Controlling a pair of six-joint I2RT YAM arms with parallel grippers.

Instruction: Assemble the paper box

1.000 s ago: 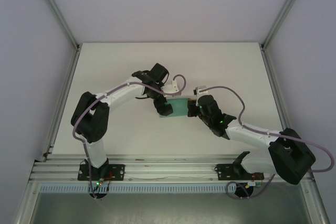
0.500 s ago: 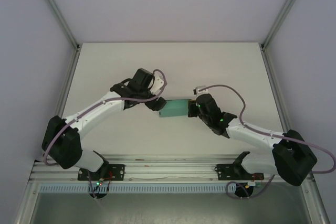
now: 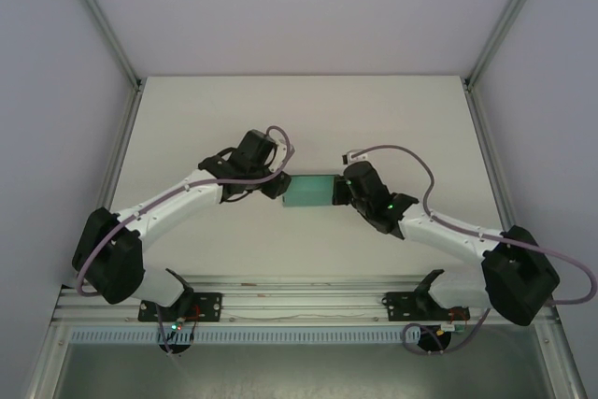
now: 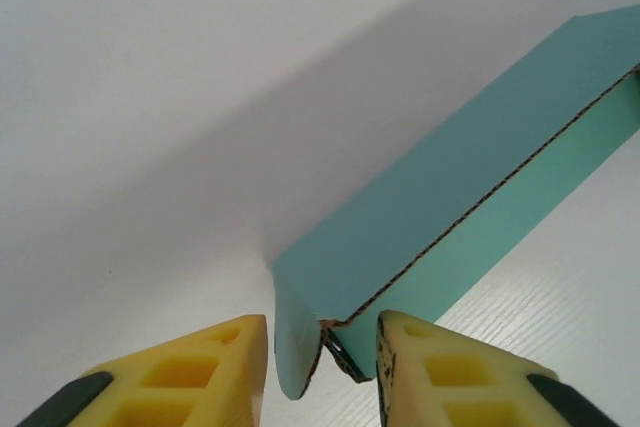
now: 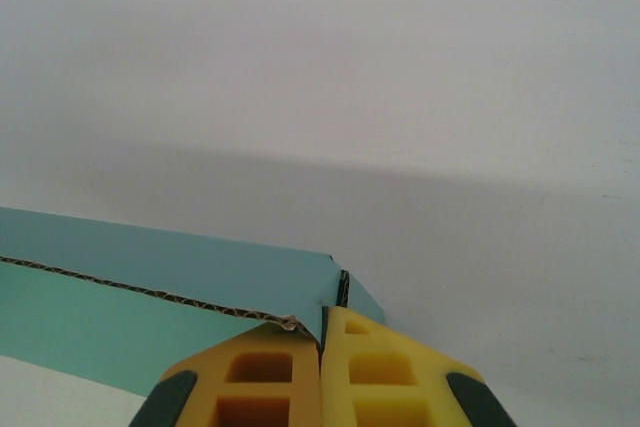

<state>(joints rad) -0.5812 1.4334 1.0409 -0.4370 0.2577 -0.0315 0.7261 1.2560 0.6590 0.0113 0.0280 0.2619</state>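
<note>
The paper box (image 3: 310,192) is a small teal-green folded box held just above the white table, between both grippers. My right gripper (image 3: 342,191) is shut on the box's right end. In the right wrist view its yellow fingers (image 5: 262,377) press together with the thin card corner (image 5: 318,319) pinched in the seam. My left gripper (image 3: 279,186) is at the box's left end. In the left wrist view its jaws (image 4: 322,365) straddle the end of the box (image 4: 450,197) and a rounded end flap (image 4: 293,342). A thin gap shows between that flap and the left finger (image 4: 190,372).
The white table (image 3: 187,119) is fenced by metal rails on the left (image 3: 112,175) and right (image 3: 491,156). Both arm bases sit on the front rail (image 3: 299,301).
My left gripper rose a little at the box's left end, and its jaws narrowed around that end. The right gripper and box stayed in place.
</note>
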